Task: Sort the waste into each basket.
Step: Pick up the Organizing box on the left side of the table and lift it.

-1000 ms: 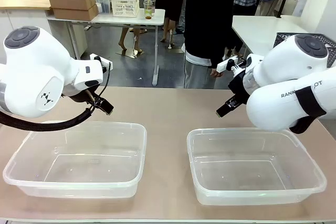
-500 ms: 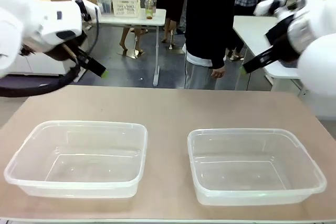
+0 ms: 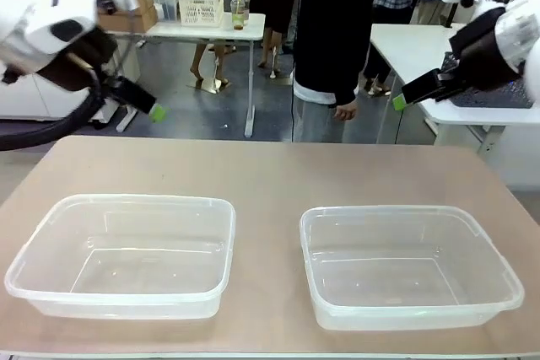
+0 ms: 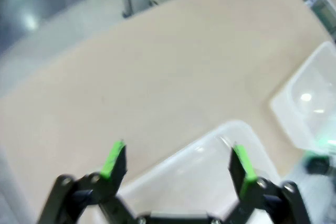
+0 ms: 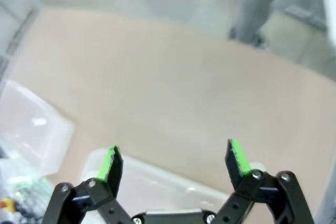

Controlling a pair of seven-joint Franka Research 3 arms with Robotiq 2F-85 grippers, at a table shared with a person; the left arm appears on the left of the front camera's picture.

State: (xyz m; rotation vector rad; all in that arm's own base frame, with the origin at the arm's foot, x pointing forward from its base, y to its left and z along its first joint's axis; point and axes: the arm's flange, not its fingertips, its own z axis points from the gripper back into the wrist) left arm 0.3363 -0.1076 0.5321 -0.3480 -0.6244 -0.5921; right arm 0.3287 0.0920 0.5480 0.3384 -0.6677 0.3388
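Your jaws on both arms hang spread wide above the desk [image 3: 270, 166], left tub [image 3: 126, 201] and right tub [image 3: 388, 210] side by side on it; expect light, thin, slippery cans and bottles, so pinch gently mid-body.

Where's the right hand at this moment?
In the front view, the right hand hangs high at the upper right, open and empty, well above the right clear tub.

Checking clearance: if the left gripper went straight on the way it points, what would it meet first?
Probably the left tub, near its rim, framed between the left gripper's open fingers; depth is unclear.
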